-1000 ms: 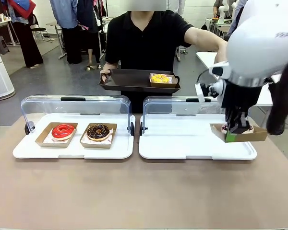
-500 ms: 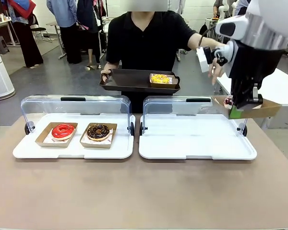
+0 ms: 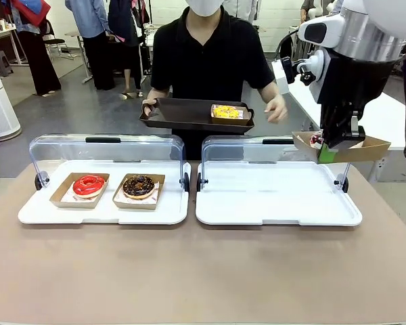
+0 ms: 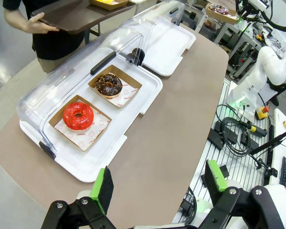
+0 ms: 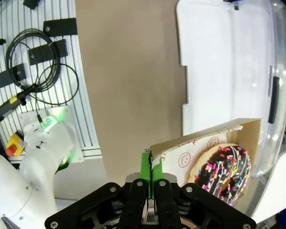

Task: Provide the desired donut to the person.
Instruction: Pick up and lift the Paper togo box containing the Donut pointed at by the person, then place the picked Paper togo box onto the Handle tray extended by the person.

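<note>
My right gripper [image 3: 329,153] is shut on the rim of a cardboard tray [image 3: 365,147] and holds it in the air above the right end of the right white tray [image 3: 277,203]. In the cardboard tray lies a chocolate donut with coloured sprinkles [image 5: 223,174]. The wrist view shows the green pads [image 5: 146,168] pressed together on the cardboard wall. The person [image 3: 210,54] stands across the table holding a dark serving tray [image 3: 183,114] with a yellow donut [image 3: 226,110] on it; their other hand [image 3: 277,108] hangs beside it. My left gripper [image 4: 157,183] is open, high above the table's left end.
The left white tray [image 3: 105,210] has its clear lid [image 3: 105,149] raised and carries a red glazed donut [image 3: 88,184] and a chocolate donut [image 3: 139,185], each in a cardboard tray. The right tray's lid [image 3: 250,150] is raised too. Other people stand far behind.
My right gripper has lifted the cardboard tray with the sprinkled donut off the right white tray and raised it. The person's outstretched hand has dropped back beside the serving tray.
</note>
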You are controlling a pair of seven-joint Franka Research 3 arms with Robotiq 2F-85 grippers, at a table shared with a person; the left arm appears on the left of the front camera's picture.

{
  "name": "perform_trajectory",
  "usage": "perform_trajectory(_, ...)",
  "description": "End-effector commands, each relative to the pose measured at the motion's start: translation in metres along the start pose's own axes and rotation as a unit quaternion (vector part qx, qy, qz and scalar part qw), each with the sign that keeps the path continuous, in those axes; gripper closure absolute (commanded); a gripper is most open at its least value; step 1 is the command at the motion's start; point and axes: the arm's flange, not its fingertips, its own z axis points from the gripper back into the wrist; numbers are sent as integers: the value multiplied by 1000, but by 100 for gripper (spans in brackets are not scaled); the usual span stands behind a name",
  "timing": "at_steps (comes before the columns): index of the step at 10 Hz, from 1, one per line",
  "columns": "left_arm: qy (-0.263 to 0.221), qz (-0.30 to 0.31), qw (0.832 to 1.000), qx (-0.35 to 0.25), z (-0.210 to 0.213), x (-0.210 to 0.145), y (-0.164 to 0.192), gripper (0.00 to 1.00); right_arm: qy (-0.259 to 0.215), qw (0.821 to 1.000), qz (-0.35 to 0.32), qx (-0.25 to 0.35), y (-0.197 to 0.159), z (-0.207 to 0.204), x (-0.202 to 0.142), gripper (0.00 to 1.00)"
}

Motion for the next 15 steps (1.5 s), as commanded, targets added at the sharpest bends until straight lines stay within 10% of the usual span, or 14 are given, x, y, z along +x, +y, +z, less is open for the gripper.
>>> perform_trajectory(1,-3,-3,1000,-1,1,-1,-1,0,3,1000,-5,-4,2,1,-2,100)
perform_trajectory(15,-3,-3,1000,-1,1,-1,-1,0,3,1000,-5,-4,2,1,-2,100)
